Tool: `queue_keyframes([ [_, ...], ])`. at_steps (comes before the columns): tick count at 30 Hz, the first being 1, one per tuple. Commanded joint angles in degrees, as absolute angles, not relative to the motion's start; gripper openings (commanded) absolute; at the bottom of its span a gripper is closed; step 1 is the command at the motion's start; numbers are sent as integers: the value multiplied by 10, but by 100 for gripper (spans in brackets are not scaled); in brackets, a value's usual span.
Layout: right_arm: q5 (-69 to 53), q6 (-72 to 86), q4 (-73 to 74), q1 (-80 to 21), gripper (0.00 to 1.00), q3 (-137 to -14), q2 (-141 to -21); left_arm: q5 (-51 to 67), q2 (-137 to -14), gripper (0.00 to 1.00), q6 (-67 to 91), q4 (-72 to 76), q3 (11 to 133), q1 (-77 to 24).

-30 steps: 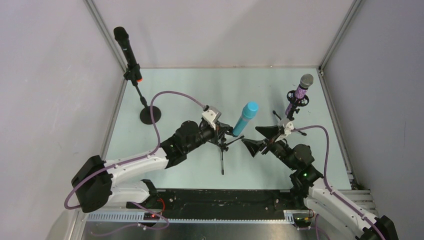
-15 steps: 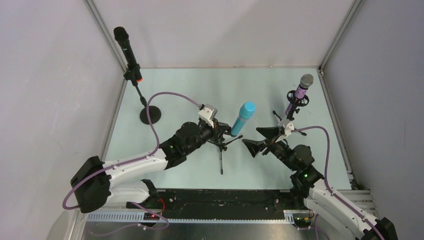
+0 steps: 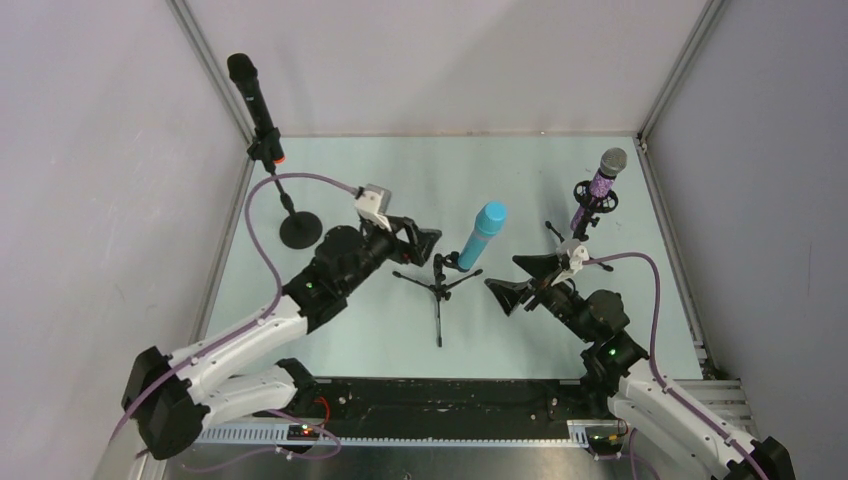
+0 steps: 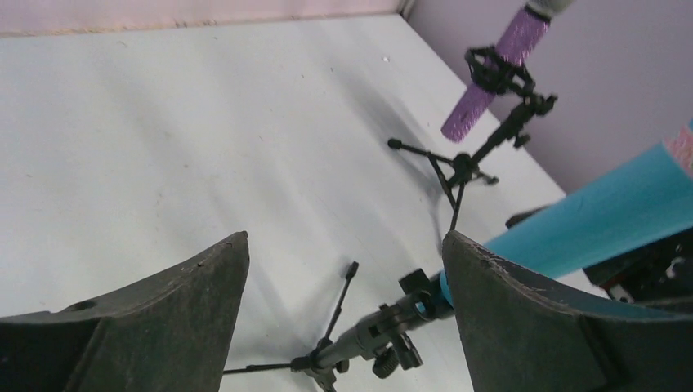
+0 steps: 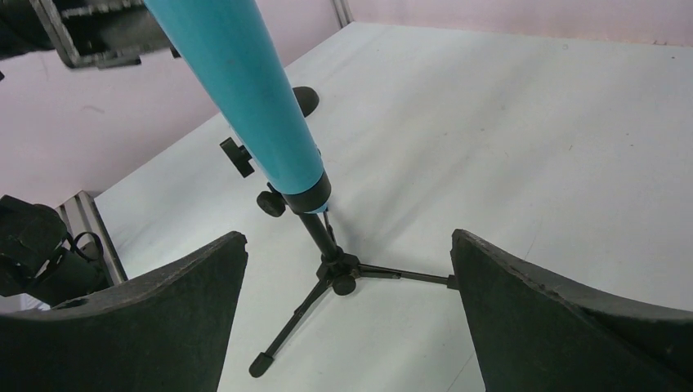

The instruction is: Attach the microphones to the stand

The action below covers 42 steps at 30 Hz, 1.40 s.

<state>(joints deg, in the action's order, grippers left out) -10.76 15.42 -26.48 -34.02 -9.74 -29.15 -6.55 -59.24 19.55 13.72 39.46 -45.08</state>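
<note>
Turquoise microphone [image 3: 482,236] seated tilted in tripod stand [image 3: 438,290]. Left gripper [image 3: 420,242] and right gripper [image 3: 500,271] spread wide, empty, flanking it. Tripod could be toppled if clipped by finger.

Microphone [image 3: 481,237] atop central tripod stand [image 3: 437,288]

I could read no words, numbers or brand marks anywhere in my views. The turquoise microphone [image 4: 592,222] bore a small pinkish patch [image 4: 681,153] near its upper end, but it was cut off at the edge and illegible.
</note>
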Motion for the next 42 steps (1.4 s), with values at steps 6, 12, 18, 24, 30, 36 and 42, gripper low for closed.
queue_keyframes([
  [6,-104,147,-249,-339,99,-104,-280,44,-518,96,276,148,364,-317],
  [12,-80,153,-214,-336,99,-111,-282,86,-480,100,311,149,296,-201],
  [18,-39,182,-144,-311,99,-132,-305,129,-465,100,360,152,229,-66],
  [24,-44,214,-106,-252,99,-138,-322,154,-464,100,384,152,188,68],
  [30,33,179,-41,-199,100,-151,-326,66,-383,100,304,151,162,96],
  [36,100,83,-61,-178,100,-144,-297,-19,-291,99,213,196,98,96],
  [42,141,-7,-298,-178,100,-22,-331,-53,-330,100,136,351,29,92],
])
